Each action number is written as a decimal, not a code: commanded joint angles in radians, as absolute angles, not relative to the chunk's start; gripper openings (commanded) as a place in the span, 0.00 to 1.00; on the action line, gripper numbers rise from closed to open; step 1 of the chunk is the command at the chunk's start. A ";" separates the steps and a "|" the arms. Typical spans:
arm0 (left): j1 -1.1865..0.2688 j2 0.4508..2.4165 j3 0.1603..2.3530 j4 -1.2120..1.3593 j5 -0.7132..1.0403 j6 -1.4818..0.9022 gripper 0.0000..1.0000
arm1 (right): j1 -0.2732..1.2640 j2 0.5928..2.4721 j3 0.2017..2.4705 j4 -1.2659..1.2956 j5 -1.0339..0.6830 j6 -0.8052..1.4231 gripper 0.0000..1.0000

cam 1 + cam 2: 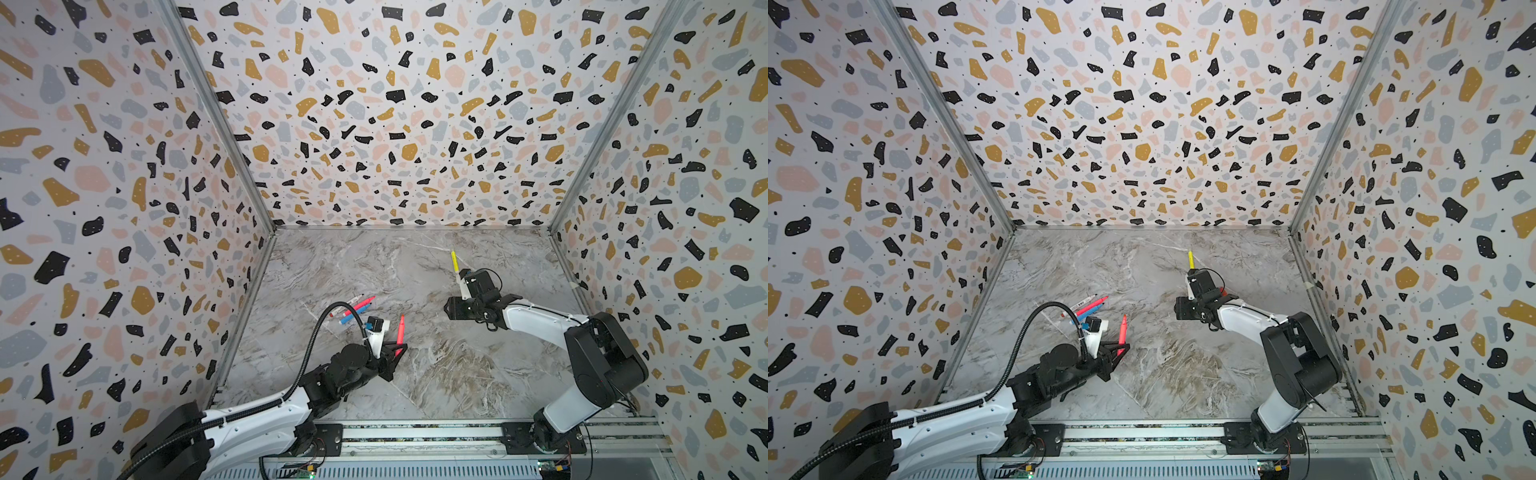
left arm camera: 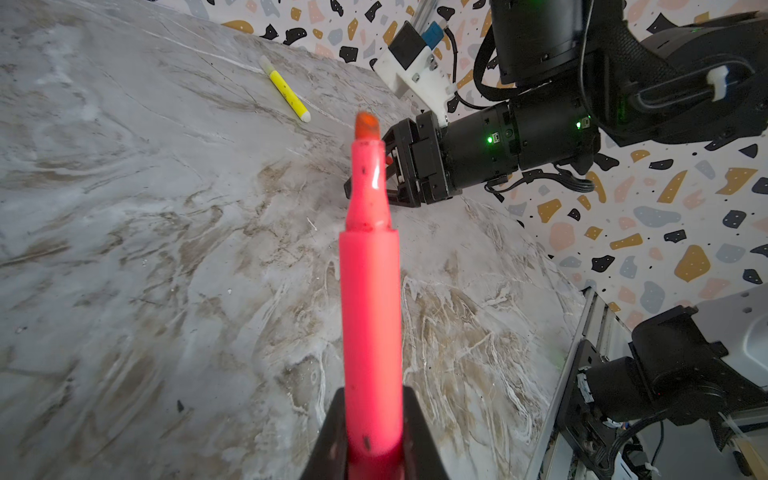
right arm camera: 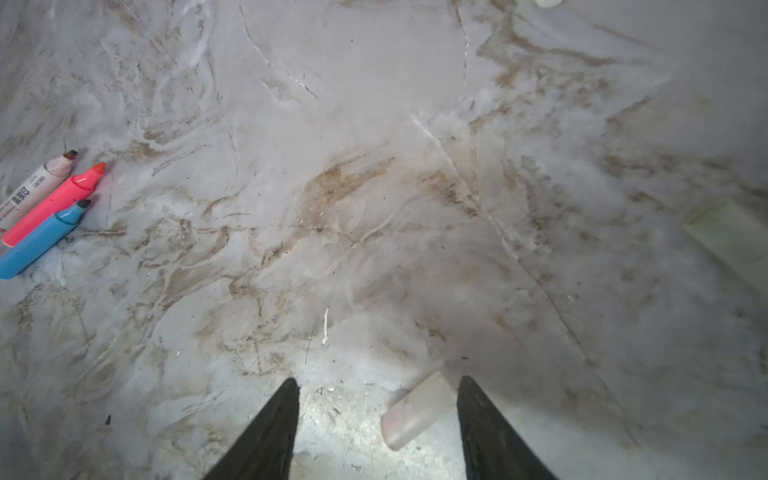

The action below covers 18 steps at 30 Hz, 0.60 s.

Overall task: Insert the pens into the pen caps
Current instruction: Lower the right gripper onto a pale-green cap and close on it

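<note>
- Pink-red pen (image 2: pixel 370 291) is clamped between the fingers of the left hand (image 1: pixel 397 352). The barrel is gripped near its rear end, and the rest sticks out toward the back wall in both top views.
- No cap is fitted on it: a narrower glossy neck and an orange chisel tip (image 2: pixel 367 124) are exposed, and small dark specks are seen on the barrel.
- Three more pens are laid side by side, touching, on the worktop (image 1: pixel 436 374), near the left hand on its far side. These are a white pen (image 3: pixel 37 187) with dark print and a dark tip, a second pink-red pen (image 3: pixel 54 203) with an orange tip, and a blue pen (image 3: pixel 41 239) with a dark tip. All three are uncapped and pointed the same way.
- A yellow pen (image 1: pixel 455 262) is laid alone toward the back right, well apart from the others. A pale, clear piece is seen at one end and a white end at the other.
- The right hand (image 3: pixel 378 384) is held low over the worktop with its fingers spread apart and nothing gripped.
- A stubby pen cap (image 3: pixel 415 411), translucent and faintly pink, is laid on the worktop between those fingers, close to one of them. Whether it is touched cannot be told.
</note>
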<state>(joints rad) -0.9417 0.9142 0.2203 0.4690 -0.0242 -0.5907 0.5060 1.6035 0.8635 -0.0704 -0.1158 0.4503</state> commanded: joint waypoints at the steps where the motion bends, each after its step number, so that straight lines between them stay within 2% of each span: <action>1: -0.937 0.914 0.224 0.477 -0.026 -0.575 0.00 | 0.514 1.577 0.831 -0.085 -0.119 0.485 0.61; 18: -0.936 0.892 0.212 0.460 -0.039 -0.580 0.00 | 0.530 1.696 0.883 -0.047 -0.170 0.487 0.61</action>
